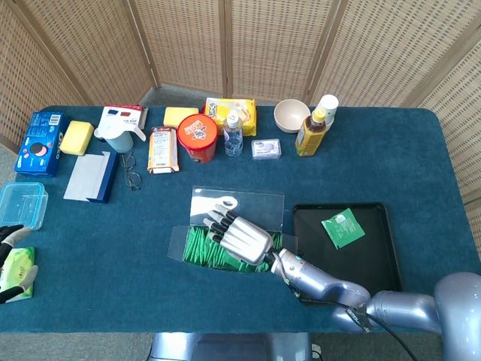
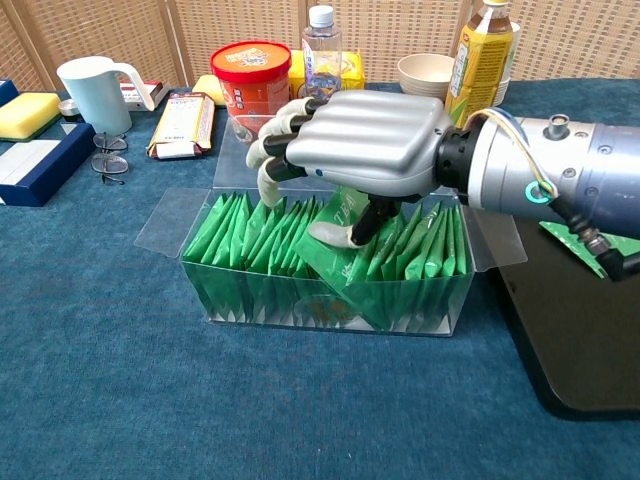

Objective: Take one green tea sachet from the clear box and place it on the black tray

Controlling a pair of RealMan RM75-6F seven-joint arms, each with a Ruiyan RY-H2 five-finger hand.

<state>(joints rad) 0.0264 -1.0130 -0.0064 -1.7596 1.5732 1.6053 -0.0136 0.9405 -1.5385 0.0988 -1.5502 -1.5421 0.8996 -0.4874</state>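
Here the right hand (image 2: 365,140) hangs palm-down over the clear box (image 2: 325,295), which sits near the middle of the blue-covered bench (image 1: 113,248) with its flaps folded outward. The box is packed with upright green tea sachets (image 2: 250,240), standing in a tight row from one end to the other. The fingers (image 2: 275,160) are curled forward and apart over the left part of the row, while the thumb (image 2: 335,235) reaches down under the palm and presses against one sachet (image 2: 340,255) that stands tilted and a little higher than its neighbours; whether that sachet is truly pinched or only touched cannot be told from either view. In the head view the same hand (image 1: 242,237) covers the middle of the box (image 1: 197,254), its forearm running off toward the lower right. Just beside the box on its right lies the black tray (image 1: 376,259), and one green sachet (image 1: 343,227) already rests flat on it near the far side. The left hand (image 1: 15,259) is at the far left edge of the bench, hovering over a pale green packet (image 1: 16,265) just below a clear lidded container (image 1: 21,203); how its fingers lie is too cut off to tell. Along the far side stand a red tub (image 1: 198,137), a water bottle (image 1: 234,134), a bowl (image 1: 291,115) and a yellow drink bottle (image 1: 311,131).
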